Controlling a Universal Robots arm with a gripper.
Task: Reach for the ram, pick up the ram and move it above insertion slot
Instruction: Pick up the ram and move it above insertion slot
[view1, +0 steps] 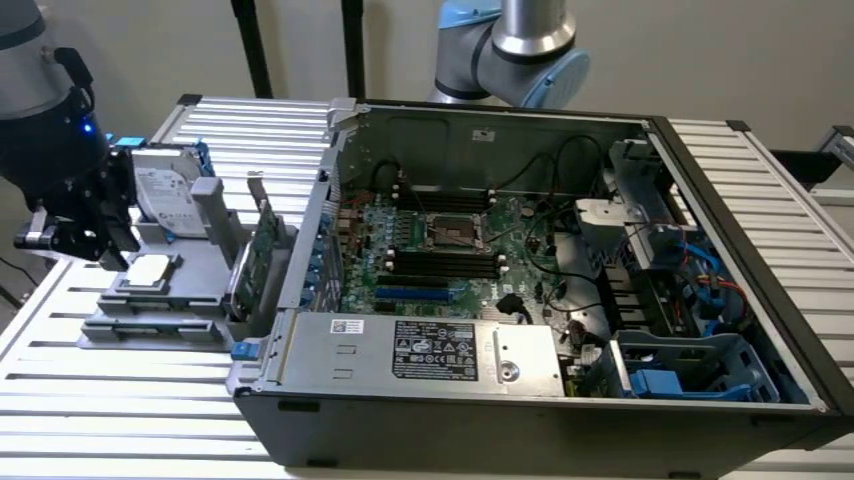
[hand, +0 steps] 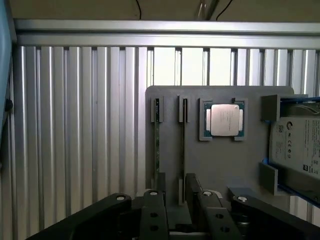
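While the gripper (hand: 175, 184) hangs spread, the ram (hand: 183, 145) stands edge-up, flanks clear.

Open black computer case (view1: 534, 425): 1.
Green motherboard (view1: 467, 260) inside: 1.
Silver processor socket (view1: 447, 232): 1.
Silver power-supply box with black label (view1: 427, 350): 1.
Grey plastic parts holder (hand: 220, 170): 1.
Narrow slots (hand: 183, 110) in holder: 2.
Thin green ram stick (hand: 156, 145): 1 sure; second slot unclear.
Square silver processor chip (hand: 225, 120): 1.
Silver hard drive in blue frame (hand: 295, 145): 1.
Green expansion card with metal bracket (view1: 263, 245): 1.
Black robot gripper (hand: 176, 184): 1; fingers (hand: 155, 215): 2.
Slatted aluminium table (hand: 75, 125): 1.
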